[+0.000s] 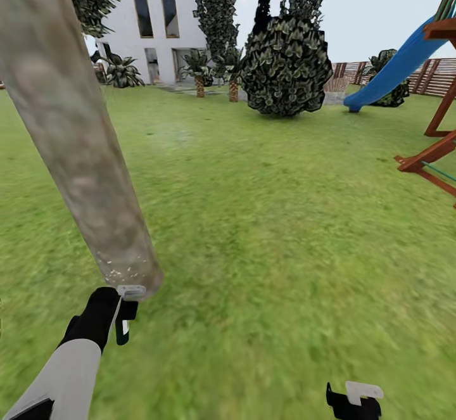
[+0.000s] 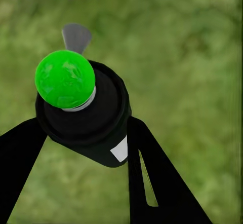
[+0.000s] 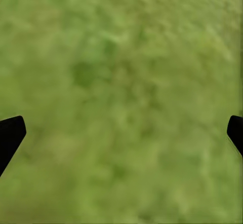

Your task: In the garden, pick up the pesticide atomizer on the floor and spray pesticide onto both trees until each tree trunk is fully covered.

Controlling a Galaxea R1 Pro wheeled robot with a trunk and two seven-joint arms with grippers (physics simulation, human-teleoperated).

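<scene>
We see a smooth mottled grey-beige tree trunk (image 1: 76, 147) | left gripper (image 2: 76, 148) clenched on dark pesticide atomizer (image 2: 86, 117), nozzle pointed at trunk base | right gripper (image 3: 121, 133) spread over blurry lawn (image 3: 121, 57)

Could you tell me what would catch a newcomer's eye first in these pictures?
A thick mottled tree trunk leans across the left of the head view, its base speckled white. The left gripper holds the pesticide atomizer right at that base. Beyond the lawn stand a round dark bush and a blue slide.
</scene>
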